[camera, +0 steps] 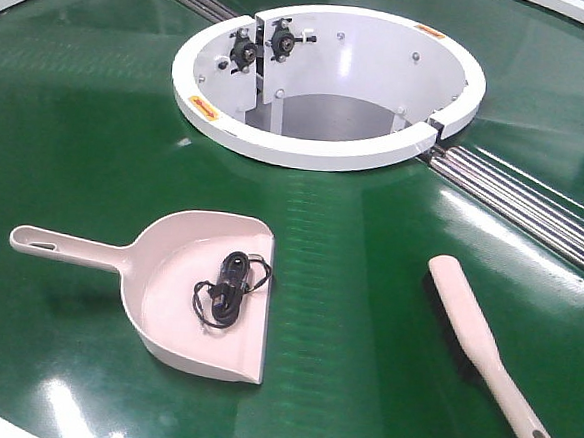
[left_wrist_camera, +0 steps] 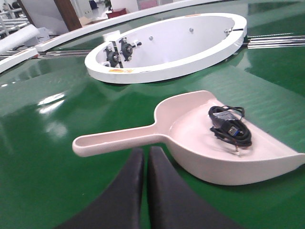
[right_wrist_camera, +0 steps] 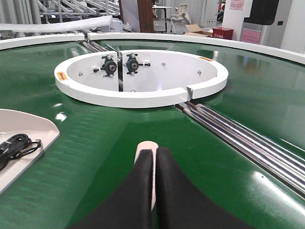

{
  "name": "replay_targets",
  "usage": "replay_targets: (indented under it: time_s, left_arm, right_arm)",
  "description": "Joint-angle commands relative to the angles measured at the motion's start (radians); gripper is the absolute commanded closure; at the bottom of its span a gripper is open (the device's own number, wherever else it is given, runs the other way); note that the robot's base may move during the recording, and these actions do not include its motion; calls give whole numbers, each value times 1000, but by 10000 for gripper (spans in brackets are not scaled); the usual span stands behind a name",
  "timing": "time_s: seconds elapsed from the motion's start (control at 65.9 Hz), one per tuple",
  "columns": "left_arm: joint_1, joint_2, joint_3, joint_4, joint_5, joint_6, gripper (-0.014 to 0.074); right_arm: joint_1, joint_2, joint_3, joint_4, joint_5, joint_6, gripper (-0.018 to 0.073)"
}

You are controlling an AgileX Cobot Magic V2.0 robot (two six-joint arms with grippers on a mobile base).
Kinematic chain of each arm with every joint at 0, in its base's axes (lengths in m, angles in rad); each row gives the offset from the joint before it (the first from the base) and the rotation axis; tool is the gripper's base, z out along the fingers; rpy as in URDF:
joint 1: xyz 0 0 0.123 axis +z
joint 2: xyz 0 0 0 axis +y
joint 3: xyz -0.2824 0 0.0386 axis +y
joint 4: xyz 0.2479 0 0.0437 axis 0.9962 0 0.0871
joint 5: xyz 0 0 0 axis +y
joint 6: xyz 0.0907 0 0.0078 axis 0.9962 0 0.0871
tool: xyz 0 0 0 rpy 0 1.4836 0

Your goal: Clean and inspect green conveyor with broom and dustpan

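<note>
Currently dustpan (camera: 181,297) lies on green conveyor (camera: 370,245), black cable bundle (camera: 229,288) inside; broom (camera: 483,348) to its right. Left gripper (left_wrist_camera: 146,155) and right gripper (right_wrist_camera: 155,155) both clenched, empty. Risk: tilted lift spills cable.

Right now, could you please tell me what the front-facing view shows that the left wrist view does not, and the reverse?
Only the front-facing view shows the broom, lying on the green conveyor to the right of the dustpan.

Only the left wrist view shows the left gripper, shut and empty just in front of the dustpan's handle, plus the room beyond the belt.

Both show the dustpan holding a black cable bundle, the white ring housing and the metal rollers.
</note>
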Motion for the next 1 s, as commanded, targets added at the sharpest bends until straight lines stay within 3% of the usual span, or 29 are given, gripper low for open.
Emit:
replay_targets:
  time_s: [0.0,0.137,0.243,0.47,0.986]
  left_arm:
    - [33,-56,21,-11,-97,-10,604]
    - [126,-153,107,-10,-142,-75,604]
    - [184,-173,174,1,-199,-182,604]
    - [193,-173,170,120,-183,-437,604]
    - [193,-171,169,120,-180,-446,604]
  right_arm:
    - [-3,13,-26,-8,-74,-2,569]
    - [-3,13,-26,-8,-74,-2,569]
    - [-3,13,-26,-8,-74,-2,569]
    - [-3,13,-26,-8,-74,-2,569]
    - [-3,13,-26,-8,-74,-3,569]
